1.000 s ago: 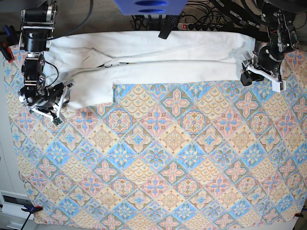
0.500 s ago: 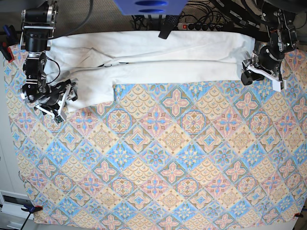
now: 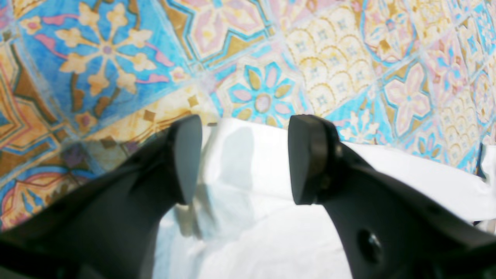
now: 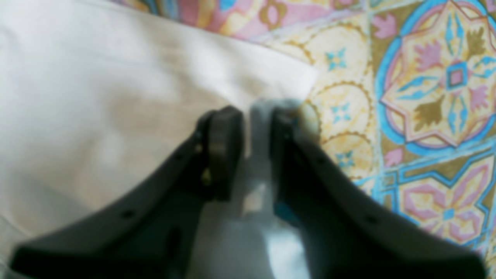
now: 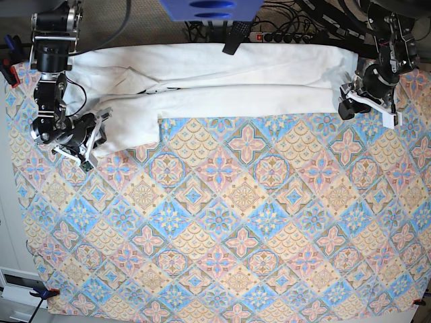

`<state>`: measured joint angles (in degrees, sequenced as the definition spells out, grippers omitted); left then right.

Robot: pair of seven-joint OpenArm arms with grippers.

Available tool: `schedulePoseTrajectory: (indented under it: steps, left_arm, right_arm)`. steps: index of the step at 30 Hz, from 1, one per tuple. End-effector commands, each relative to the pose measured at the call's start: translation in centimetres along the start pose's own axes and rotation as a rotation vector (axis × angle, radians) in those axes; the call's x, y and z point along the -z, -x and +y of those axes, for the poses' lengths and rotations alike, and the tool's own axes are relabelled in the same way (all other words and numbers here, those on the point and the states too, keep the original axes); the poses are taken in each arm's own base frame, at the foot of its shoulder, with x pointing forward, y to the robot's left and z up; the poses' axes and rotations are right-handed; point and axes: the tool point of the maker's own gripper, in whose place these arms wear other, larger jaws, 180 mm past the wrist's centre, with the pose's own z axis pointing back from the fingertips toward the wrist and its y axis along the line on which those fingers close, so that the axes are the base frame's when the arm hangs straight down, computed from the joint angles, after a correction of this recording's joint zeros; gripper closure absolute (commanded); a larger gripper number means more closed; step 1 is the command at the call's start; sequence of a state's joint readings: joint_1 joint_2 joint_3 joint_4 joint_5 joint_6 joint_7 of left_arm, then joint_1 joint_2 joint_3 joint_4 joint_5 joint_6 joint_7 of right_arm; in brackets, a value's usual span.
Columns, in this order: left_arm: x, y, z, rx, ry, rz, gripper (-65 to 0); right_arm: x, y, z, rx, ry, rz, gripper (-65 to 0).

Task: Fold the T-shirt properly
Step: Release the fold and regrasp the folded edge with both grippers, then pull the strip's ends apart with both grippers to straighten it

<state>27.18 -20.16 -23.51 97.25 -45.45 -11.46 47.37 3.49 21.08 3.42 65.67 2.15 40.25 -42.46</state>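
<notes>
No legible writing; right pincer (image 4: 255, 151) closing on T-shirt (image 5: 229, 81) edge, left pincer (image 3: 244, 159) apart.

1. The T-shirt (image 5: 222, 84) is white and plain on the side that shows; no print can be seen.
2. It lies flat as a long, narrow band along the far edge of the patterned surface, folded lengthwise, with a seam-like fold line running along its middle.
3. One end widens into a flap (image 5: 128, 124) that reaches nearer than the rest.
</notes>
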Motion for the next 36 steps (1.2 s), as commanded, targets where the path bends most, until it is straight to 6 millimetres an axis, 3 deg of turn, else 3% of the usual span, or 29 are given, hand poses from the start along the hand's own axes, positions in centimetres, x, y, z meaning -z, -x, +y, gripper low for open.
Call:
schedulePoseTrajectory:
  steps: [1, 4, 8, 13, 23, 28, 34, 36]
  left_arm:
    - [-0.4, -1.3, -0.1, 0.018, 0.007, -0.033, -35.4]
    - [-0.4, -1.3, -0.1, 0.018, 0.007, -0.035, -35.4]
    - [-0.3, -1.3, -0.1, 0.018, 0.007, -0.034, -35.4]
    - [-0.3, -1.3, -0.1, 0.018, 0.007, -0.034, -35.4]
    - [-0.3, -1.3, 0.0, 0.017, 0.007, -0.034, -35.4]
    - [-0.3, -1.3, 0.0, 0.017, 0.007, -0.034, -35.4]
    - [-0.3, -1.3, 0.0, 0.017, 0.007, -0.034, -35.4]
    - [-0.3, -1.3, 0.0, 0.017, 0.007, -0.034, -35.4]
  right_arm:
    - [-0.5, 0.3, -1.1, -0.008, 0.029, 0.024, -7.9]
    - [-0.6, 0.1, -1.2, -0.011, 0.034, 0.017, 0.0]
    - [-1.8, -0.4, -2.0, -0.003, 0.069, -0.02, 0.0]
    - [-5.1, -0.9, -1.8, 0.031, 0.096, -0.101, 0.0]
    - [-10.1, -1.5, 2.8, -0.108, 0.092, -0.162, 0.0]
    - [-11.4, 0.3, 5.3, -0.151, 0.071, -0.139, 0.0]
    - [-13.0, 5.9, 5.7, -0.108, 0.08, -0.028, 0.0]
    - [-13.2, 6.9, 5.9, -0.101, 0.077, -0.005, 0.0]
